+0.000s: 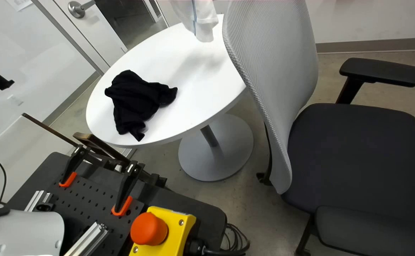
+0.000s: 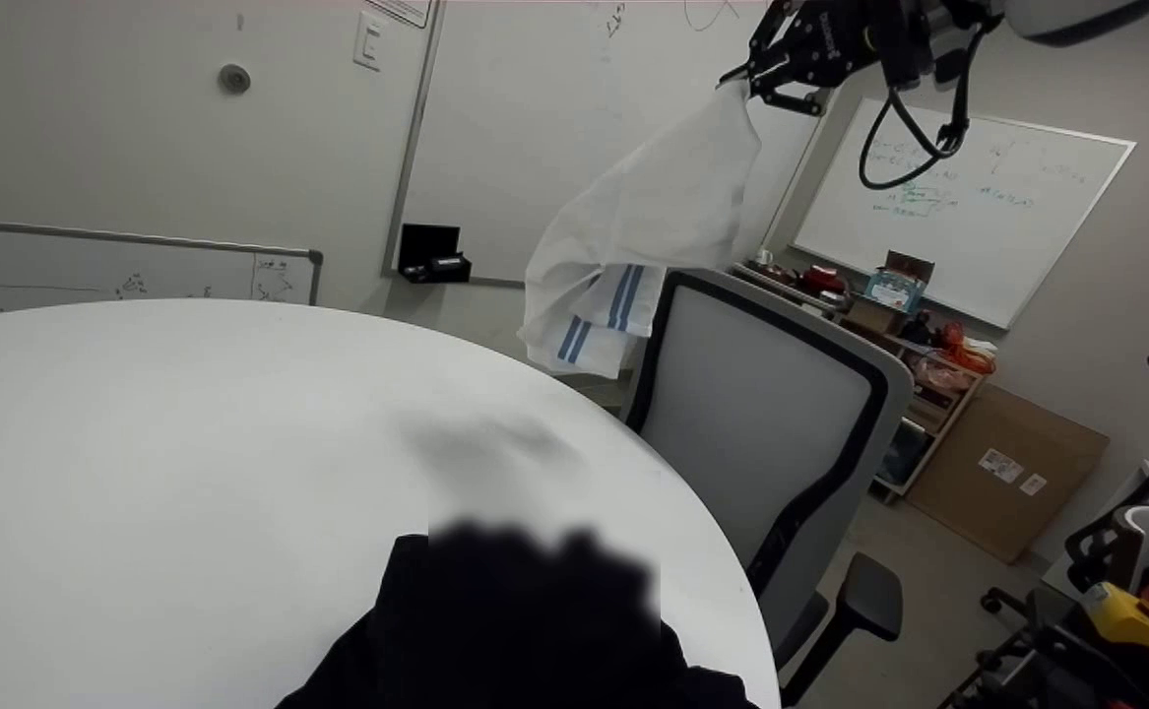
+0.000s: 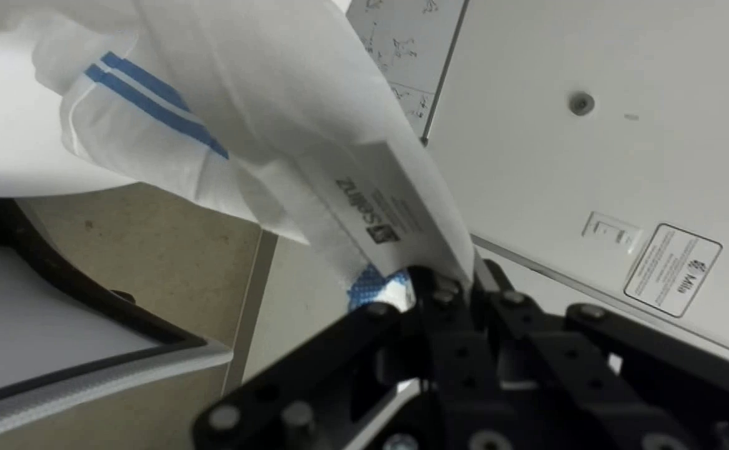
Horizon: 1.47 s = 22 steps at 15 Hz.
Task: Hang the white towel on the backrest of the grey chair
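White towel [image 2: 668,187]: held in the air by an upper corner, drooping in loose folds; just beside the backrest [image 2: 756,384] of the grey chair [image 1: 328,142] in both exterior views, parted from the chair by a patch of floor [image 3: 152,262] in the wrist view.
Blue stripes [image 3: 155,111]: in pairs, near the lower end of the towel.
Tag [image 3: 370,187]: printed, on the towel close to the jaws, marked "Selinz" in the largest lettering.
Jaws: tight together on the upper corner of the towel, with only cloth between; high up in an exterior view, entering from the bottom edge of the wrist view, dark and slightly blurred.
Backrest: grey mesh in a black frame, upright, just beside the tabletop [image 1: 200,92]; lower than the jaws in an exterior view.
Seat [image 1: 360,149]: dark, padded, next to a black armrest [image 1: 381,73].
Tabletop: white, round, on a grey stem [image 1: 209,135] and disc base [image 1: 228,156]; marked by a soft shadow [image 1: 196,65] near the towel.
Black cloth [image 1: 138,101]: crumpled on the tabletop in both exterior views, well apart from the towel; partly blurred in an exterior view.
Yellow box [image 1: 179,217]: topped by an orange-red button [image 1: 148,229], near a perforated plate [image 1: 90,199] and two orange-tipped clamps [image 1: 126,185].
Whiteboard [image 2: 968,207]: marked with faint writing, on the wall [image 2: 1076,89] beyond the chair in an exterior view.
Cardboard [image 2: 978,492]: brown, standing on the floor below the whiteboard, beside a shelf [image 2: 940,435] of assorted items.
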Motion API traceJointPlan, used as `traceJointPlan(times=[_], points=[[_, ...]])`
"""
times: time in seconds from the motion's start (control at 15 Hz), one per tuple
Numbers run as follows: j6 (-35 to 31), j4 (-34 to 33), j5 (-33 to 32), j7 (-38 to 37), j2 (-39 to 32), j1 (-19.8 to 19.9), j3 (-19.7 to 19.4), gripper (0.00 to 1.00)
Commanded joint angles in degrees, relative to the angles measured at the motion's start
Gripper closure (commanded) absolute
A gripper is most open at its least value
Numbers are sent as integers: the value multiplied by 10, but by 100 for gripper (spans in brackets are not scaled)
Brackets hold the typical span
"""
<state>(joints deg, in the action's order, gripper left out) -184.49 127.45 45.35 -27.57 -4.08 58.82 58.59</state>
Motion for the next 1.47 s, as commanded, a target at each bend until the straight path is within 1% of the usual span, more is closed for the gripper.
traceJointPlan(times=[0.0,0.13,0.2,0.27,0.4,0.53,0.6,0.67,0.73,0.87,1.0,1.2,1.4], points=[[57,-53,88,82,16,74,32,98],[109,-70,151,137,34,111,28,98],[144,-73,185,166,49,128,17,98],[185,-69,217,194,68,146,3,98],[271,-45,257,236,107,175,-32,98],[349,-13,271,261,140,195,-71,98],[373,-2,254,259,141,130,-160,98],[391,11,244,258,145,122,-193,98],[405,21,226,251,146,96,-240,98],[411,32,180,231,136,38,-333,98],[402,32,132,211,118,-36,-428,98],[382,18,67,166,90,-120,-523,98],[361,-1,10,110,52,-193,-589,98]])
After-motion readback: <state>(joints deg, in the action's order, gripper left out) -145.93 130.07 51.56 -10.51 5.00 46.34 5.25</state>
